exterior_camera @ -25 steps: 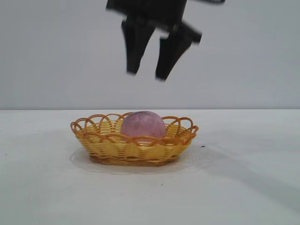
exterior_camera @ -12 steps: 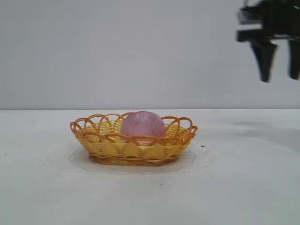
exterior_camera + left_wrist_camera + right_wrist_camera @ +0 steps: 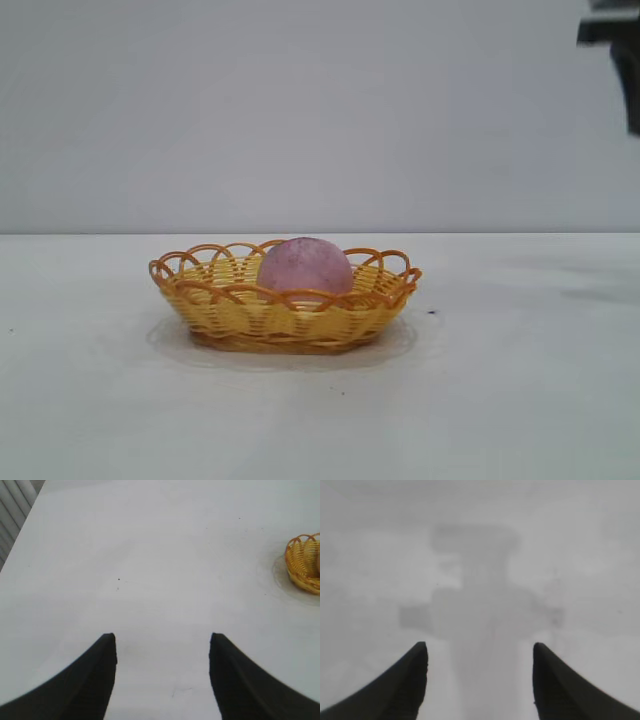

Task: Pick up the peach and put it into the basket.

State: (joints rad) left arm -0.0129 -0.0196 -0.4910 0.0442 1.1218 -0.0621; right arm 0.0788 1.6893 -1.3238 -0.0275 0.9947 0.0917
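A: Where is the peach (image 3: 305, 265)?
B: In the basket (image 3: 285, 312), on the counter (image 3: 520, 400).
A: And the jaws?
B: Right gripper (image 3: 479, 672) spread, empty, high at the far right. Left gripper (image 3: 162, 667) spread too, parked over bare counter, well apart from the basket.

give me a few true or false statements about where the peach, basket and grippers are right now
1. The peach sits inside the basket. True.
2. The right gripper is shut on the peach. False: its jaws stand open with nothing between them, over bare table.
3. The basket lies tipped on its side. False: it stands upright on the table.
4. The left gripper is open and empty, away from the basket. True.
5. In the exterior view the right gripper hangs directly above the basket. False: it shows only at the top right edge.
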